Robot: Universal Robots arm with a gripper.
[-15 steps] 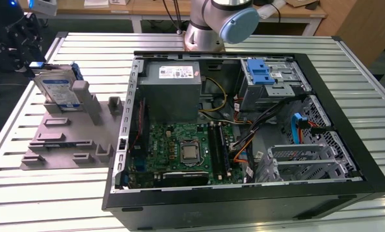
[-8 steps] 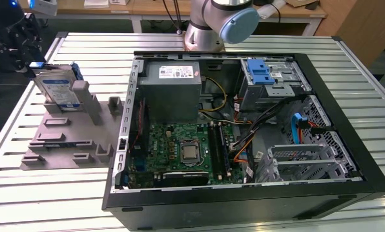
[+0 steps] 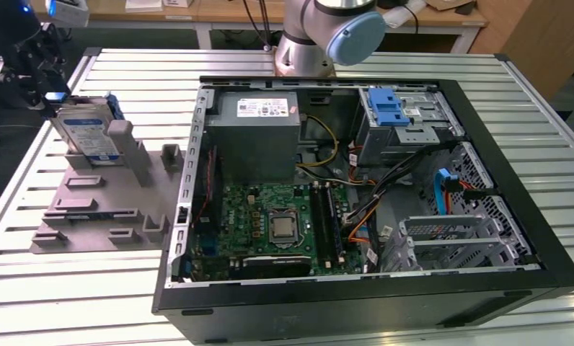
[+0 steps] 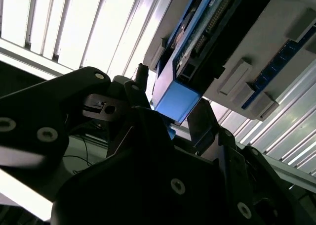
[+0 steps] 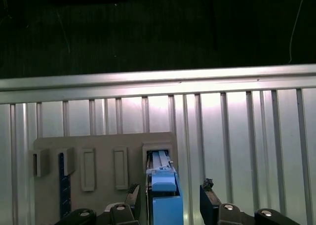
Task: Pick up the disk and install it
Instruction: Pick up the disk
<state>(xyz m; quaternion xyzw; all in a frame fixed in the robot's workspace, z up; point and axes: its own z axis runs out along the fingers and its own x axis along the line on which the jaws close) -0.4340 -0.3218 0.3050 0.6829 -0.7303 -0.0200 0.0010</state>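
The disk point(image 3: 85, 133) is a silver drive with a white-and-blue label in a blue bracket. It stands on edge in a slot of the grey holder point(image 3: 104, 202) at the exterior view's left. My gripper point(image 3: 48, 83) is at the disk's upper end. In both wrist views its dark fingers straddle the blue bracket end point(image 5: 165, 202) point(image 4: 175, 99). The gripper point(image 5: 170, 193) point(image 4: 170, 94) is open, with a gap between one finger point(image 5: 210, 198) and the bracket. The other finger point(image 5: 134, 193) stands close to the opposite side.
An open computer case point(image 3: 518, 238) lies on the slatted metal table point(image 3: 47, 303) to the exterior view's right of the holder. Inside are a grey power-supply box point(image 3: 258, 130), a green motherboard point(image 3: 267, 223) and a metal drive cage with a blue latch point(image 3: 388, 108). The arm's base point(image 3: 306, 43) stands behind the case.
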